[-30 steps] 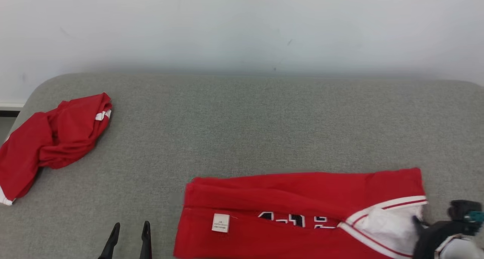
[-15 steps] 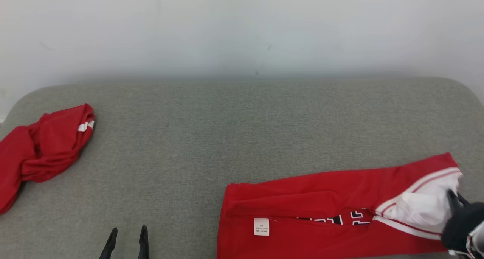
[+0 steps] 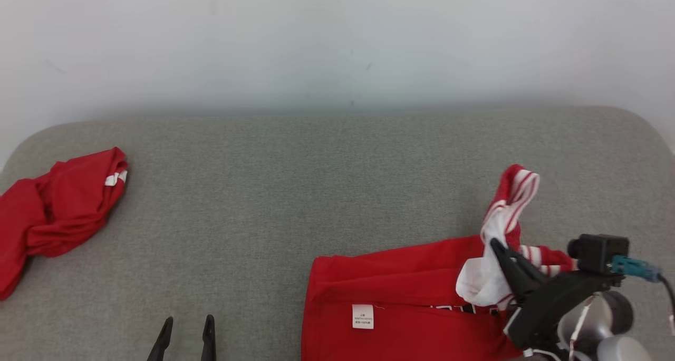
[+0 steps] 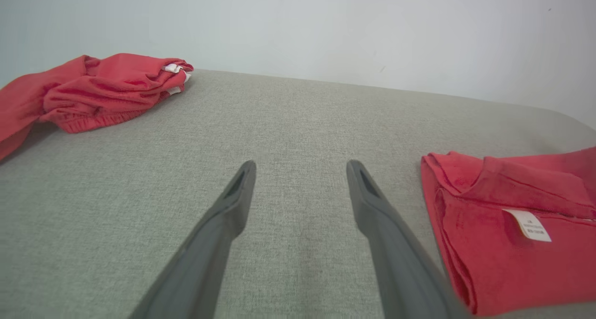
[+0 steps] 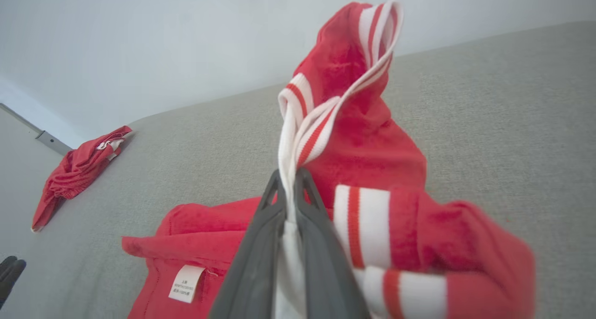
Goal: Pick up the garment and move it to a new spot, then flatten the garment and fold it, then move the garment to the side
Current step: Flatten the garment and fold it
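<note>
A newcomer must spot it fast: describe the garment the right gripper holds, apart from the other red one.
On the grey padded surface, look to the near right, where the right gripper pinches cloth. That garment is red, folded flat, with a small white label; unlike the crumpled red heap at the left, its red-and-white striped trim is lifted up.
</note>
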Available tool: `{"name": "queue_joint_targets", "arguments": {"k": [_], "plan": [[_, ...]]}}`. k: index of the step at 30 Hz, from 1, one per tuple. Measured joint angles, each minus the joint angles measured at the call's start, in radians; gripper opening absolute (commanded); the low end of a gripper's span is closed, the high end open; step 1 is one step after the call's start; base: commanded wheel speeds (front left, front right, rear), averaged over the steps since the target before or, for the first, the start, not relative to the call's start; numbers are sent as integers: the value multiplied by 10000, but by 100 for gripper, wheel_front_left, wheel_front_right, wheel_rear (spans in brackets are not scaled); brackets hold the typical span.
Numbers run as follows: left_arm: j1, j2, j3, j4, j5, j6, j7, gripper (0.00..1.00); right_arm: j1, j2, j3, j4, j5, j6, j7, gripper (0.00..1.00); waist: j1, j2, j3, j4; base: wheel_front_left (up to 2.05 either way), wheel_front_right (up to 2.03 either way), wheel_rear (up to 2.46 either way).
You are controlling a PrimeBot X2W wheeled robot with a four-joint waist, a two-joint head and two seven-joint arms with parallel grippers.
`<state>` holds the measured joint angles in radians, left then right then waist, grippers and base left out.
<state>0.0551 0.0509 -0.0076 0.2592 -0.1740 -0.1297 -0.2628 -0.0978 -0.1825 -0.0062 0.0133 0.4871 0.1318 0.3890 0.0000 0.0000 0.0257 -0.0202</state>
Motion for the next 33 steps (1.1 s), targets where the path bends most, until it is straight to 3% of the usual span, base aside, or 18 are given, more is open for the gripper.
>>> {"name": "queue_joint_targets", "arguments": {"k": [5, 10, 16, 21, 30, 31, 32, 33], "plan": [[-64, 0, -109, 107, -75, -12, 0, 100, 105, 616, 807, -430, 71, 0, 123, 0, 0, 0, -5, 288, 0, 0, 0], [-153, 0, -291, 226, -123, -13, 0, 100, 104, 1053, 1720, -115, 54, 0, -38, 0, 0, 0, 16, 667, 0, 0, 0], [-251, 0, -635, 351, -138, -13, 0, 100, -300, 1262, 2364, 1012, -161, 0, -798, 0, 0, 0, 57, 1149, 0, 0, 0], [-457, 0, -930, 491, -198, -13, 0, 100, -659, 1294, 3087, 2374, 410, 0, -1668, 0, 0, 0, 154, 1570, 0, 0, 0], [-607, 0, -995, 568, -299, -13, 0, 100, -1030, 1306, 4105, 4126, 853, 0, -2734, 0, 0, 0, 346, 1818, 0, 0, 0], [-608, 0, -984, 575, -299, -13, 0, 100, -1104, 1302, 4205, 4232, 863, 0, -2895, 46, 0, 0, 352, 1802, 0, 0, 0], [-609, -2, -955, 587, -299, -13, 0, 100, -1181, 1302, 4316, 4288, 930, 0, -3039, 100, 0, 0, 353, 1782, 0, 0, 0], [-608, -2, -934, 594, -299, -13, 0, 100, -1271, 1300, 4420, 4332, 999, 0, -3152, 100, 0, 0, 348, 1757, 0, 0, 0]]}}
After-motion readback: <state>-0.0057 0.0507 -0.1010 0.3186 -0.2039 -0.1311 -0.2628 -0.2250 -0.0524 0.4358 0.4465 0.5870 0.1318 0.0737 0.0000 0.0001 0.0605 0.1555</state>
